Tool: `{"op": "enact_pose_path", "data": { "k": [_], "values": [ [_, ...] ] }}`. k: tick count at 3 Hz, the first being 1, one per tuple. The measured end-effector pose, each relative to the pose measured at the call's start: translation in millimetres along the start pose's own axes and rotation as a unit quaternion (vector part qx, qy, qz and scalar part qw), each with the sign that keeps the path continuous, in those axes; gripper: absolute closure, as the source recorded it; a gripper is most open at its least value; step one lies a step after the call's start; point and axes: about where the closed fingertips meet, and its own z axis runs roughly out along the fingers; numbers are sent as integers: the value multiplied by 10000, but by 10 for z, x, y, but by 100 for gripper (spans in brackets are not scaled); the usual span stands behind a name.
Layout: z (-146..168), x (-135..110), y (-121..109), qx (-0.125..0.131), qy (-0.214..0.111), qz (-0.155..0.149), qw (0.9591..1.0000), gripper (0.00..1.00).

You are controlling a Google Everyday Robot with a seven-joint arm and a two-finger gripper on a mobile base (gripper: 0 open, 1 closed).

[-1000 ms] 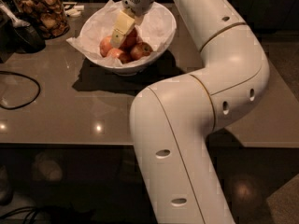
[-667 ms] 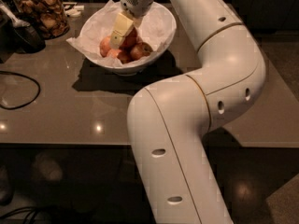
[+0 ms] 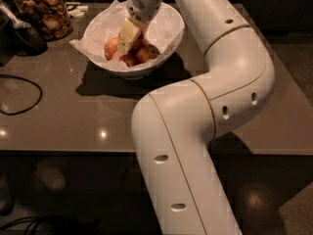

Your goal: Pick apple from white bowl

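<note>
One white robot arm (image 3: 215, 97) rises from the bottom of the camera view, bends at the right and reaches back to the upper centre. There its gripper (image 3: 126, 39) dips into the white bowl (image 3: 172, 29). The bowl stands on the grey table (image 3: 73, 124) and is lined with crinkled white paper (image 3: 93, 31). The gripper's pale tip sits among several apples heaped in the bowl; whether it is clamped on anything cannot be told from this angle. The apple (image 3: 147, 54), red-orange with a paler sheen, lies in the bowl just right of the gripper. A pinker apple (image 3: 111, 48) lies on the gripper's left. A glass jar (image 3: 45, 14) of brown snacks stands at upper left, and a black cable (image 3: 22, 96) loops along the left edge.
</note>
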Motion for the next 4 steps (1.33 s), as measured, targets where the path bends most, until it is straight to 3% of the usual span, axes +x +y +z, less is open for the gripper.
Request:
{"op": "enact_pose_path", "data": {
  "k": [3,4],
  "values": [
    [1,0,0,0,0,0,10000,99],
    [-160,-99,2,146,-264,-194,9994,100]
  ]
}}
